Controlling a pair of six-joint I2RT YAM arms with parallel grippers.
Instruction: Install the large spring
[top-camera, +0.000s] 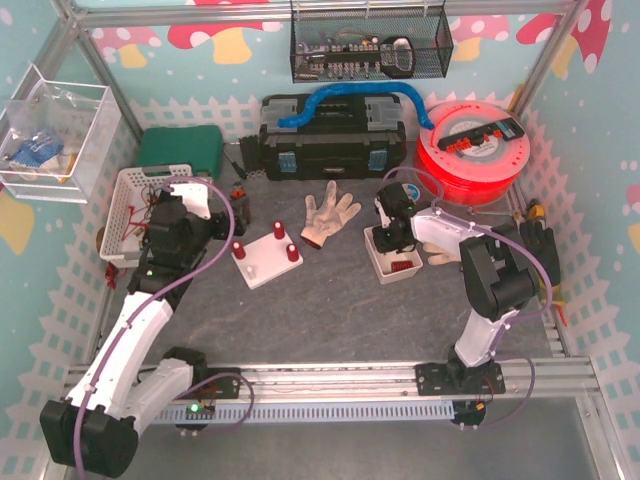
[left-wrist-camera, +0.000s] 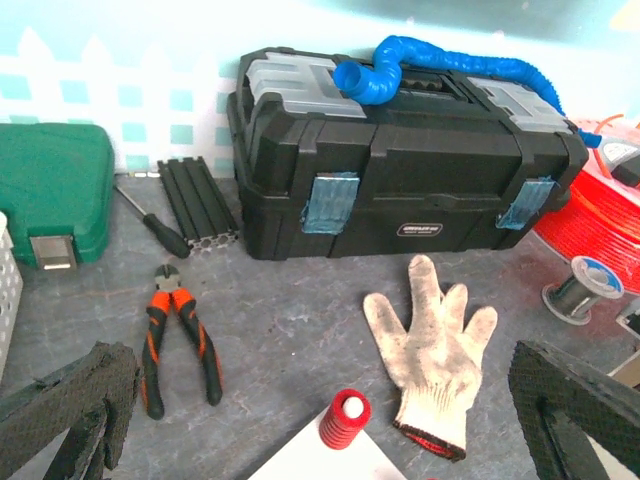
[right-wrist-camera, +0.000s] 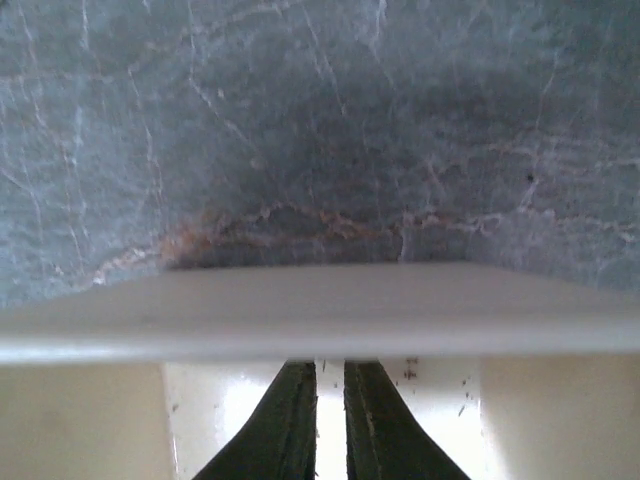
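One red loose spring is lying in a white bin (top-camera: 374, 262) just right of the middle of the surface (top-camera: 330, 310). As far as I can judge, it is the large spring. The right gripper (top-camera: 388, 243) is reaching down into that bin. In its wrist view the dark fingers (right-wrist-camera: 290, 420) are pressing almost together, with only a sliver of light between them and no red showing, so I cannot tell whether a coil is caught.

The left gripper (top-camera: 218, 226) is hanging wide apart, holding nothing, beside the white board (top-camera: 262, 266) left of the middle. That board is carrying three mounted springs (top-camera: 278, 234), one with a white peg (left-wrist-camera: 352, 406) poking out of its top.

The install itself looks not yet done. A spring is waiting to be lifted out, carried across and slid onto a peg, and a free peg is showing.

The bin is looking like smooth, glossy plastic with a thick rim. The surface is looking grey and veined like stone. The left pads (left-wrist-camera: 65, 410) are showing black, rough and spongy. The springs are standing as tight, ribbed cylinders.
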